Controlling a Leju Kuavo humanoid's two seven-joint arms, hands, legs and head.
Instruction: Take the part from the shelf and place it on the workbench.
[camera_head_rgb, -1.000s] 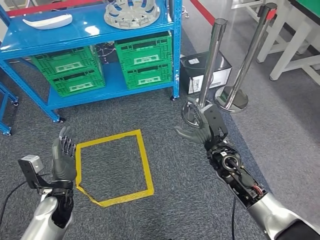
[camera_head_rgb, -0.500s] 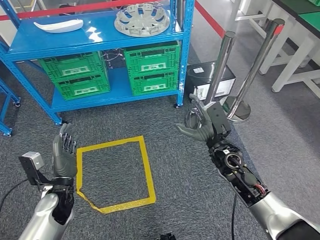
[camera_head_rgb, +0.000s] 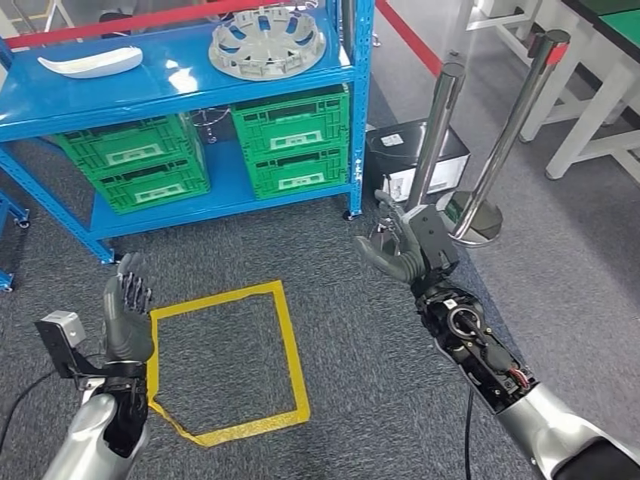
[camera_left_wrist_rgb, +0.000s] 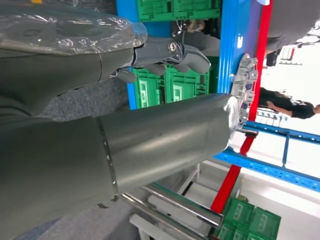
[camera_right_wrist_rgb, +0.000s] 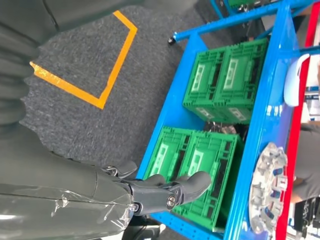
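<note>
On top shelf of blue rack (camera_head_rgb: 226, 68), near right end: round grey part (camera_head_rgb: 268, 42), untouched. Left hand (camera_head_rgb: 127, 318) and right hand (camera_head_rgb: 400, 250) raised over carpet, fingers spread, grasping nothing. Green crates (camera_head_rgb: 290, 140) on lower shelf.

Both silver arms are raised in front of the body, elbows bent. The dark grey left hand (camera_head_rgb: 127, 318) stands upright, fingers pointing up and loosely apart — nothing in it. The dark grey right hand (camera_head_rgb: 401, 250) reaches forward, palm turned inward, fingers spread — also holding nothing.
</note>
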